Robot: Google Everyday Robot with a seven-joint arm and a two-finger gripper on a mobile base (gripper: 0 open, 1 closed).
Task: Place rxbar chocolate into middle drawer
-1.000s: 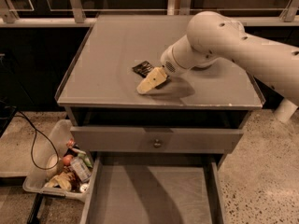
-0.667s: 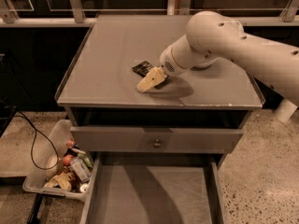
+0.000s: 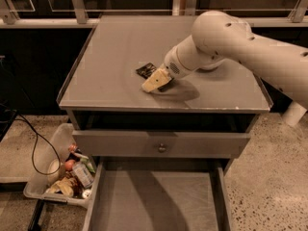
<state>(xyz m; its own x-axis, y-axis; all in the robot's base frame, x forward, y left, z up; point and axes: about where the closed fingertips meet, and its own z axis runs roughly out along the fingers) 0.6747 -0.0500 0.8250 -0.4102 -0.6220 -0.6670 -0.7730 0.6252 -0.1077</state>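
**A:** Where do we see the rxbar chocolate (image 3: pixel 146 70)?

**B:** It lies flat on the grey cabinet top (image 3: pixel 110 57), a little above the middle of the frame and slightly left of centre. It is a small black wrapper with pale lettering.

**A:** Which way does it point?

**B:** The part we see sits askew to the cabinet's edges, with one corner aimed at the left of the frame. Its lower right side is covered, so we cannot settle how its long axis runs.

**A:** Covered by what?

**B:** By the gripper (image 3: pixel 155 81), a cream wedge that slants down and to the left and touches the wrapper's lower right edge. We cannot tell whether it is grasping the bar or has let go. The white arm (image 3: pixel 226 32) reaches in from the right edge of the frame.

**A:** And the middle drawer (image 3: pixel 192 201)?

**B:** It is pulled well out at the bottom centre, with its smooth grey floor showing.

**A:** What stands between?

**B:** The upper drawer (image 3: pixel 120 143), with its small round knob (image 3: pixel 162 148), juts out a little just above the open one. At the lower left, beside the drawers, we see a clear bin (image 3: pixel 57 139) of assorted items on the speckled floor (image 3: pixel 269 177).
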